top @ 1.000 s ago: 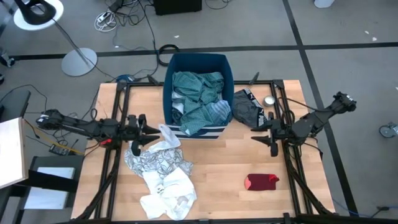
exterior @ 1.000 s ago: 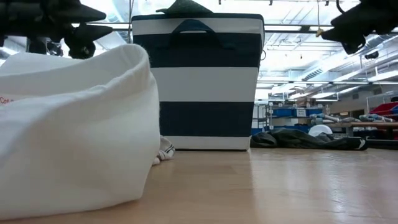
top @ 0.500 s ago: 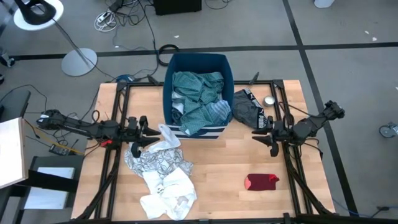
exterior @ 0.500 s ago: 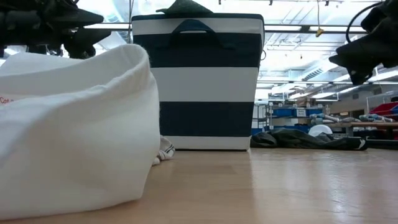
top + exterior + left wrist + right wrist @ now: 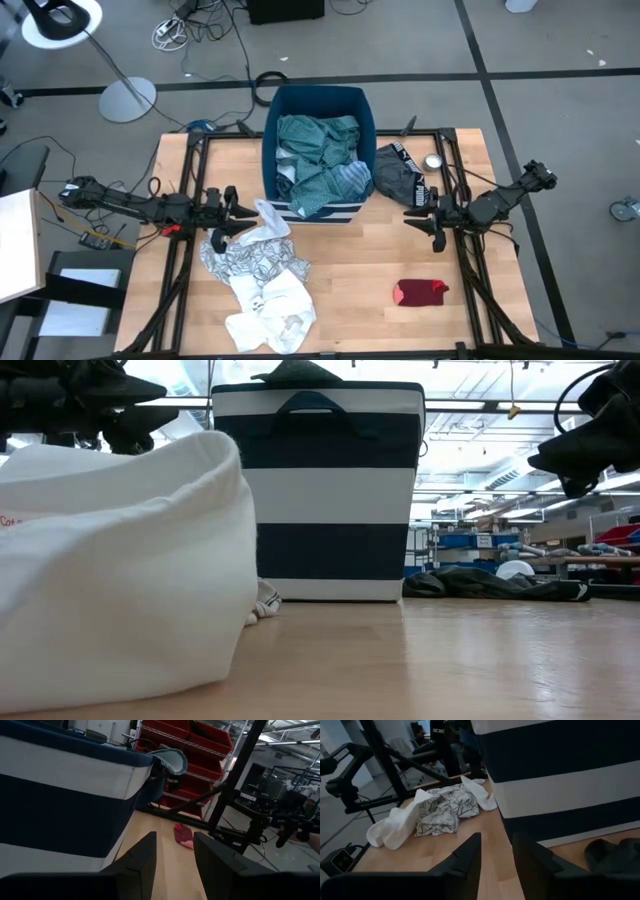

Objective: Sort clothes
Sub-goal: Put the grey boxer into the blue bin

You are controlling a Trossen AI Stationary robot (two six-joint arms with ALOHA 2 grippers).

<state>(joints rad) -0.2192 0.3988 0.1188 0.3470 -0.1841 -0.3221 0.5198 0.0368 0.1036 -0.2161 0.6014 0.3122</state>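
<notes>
The clothes are all soft, light fabric that will sag, drape and drag once lifted, so a pinch on a raised fold or bunched edge looks a safer hold than pressing into a flat patch. Teal and green shirts [image 5: 318,160] lie heaped in the dark blue and white striped bin [image 5: 316,211] at the far middle of the wooden worktop [image 5: 360,270]; one layer may pull its neighbours up with it. A black garment [image 5: 398,173] with white print lies crumpled just right of the bin. A small red piece [image 5: 420,291] sits alone at the near right, compact and easy to nip across its middle. On the near left, a plain white cloth rests partly on a black-printed white one, wrinkled with plenty of ridges to grip. The left gripper [image 5: 222,237] hangs above this pile's far edge, jaws spread and empty. The right gripper [image 5: 437,238] hangs right of the bin, between the black garment and the red piece, jaws likewise spread, holding nothing.
</notes>
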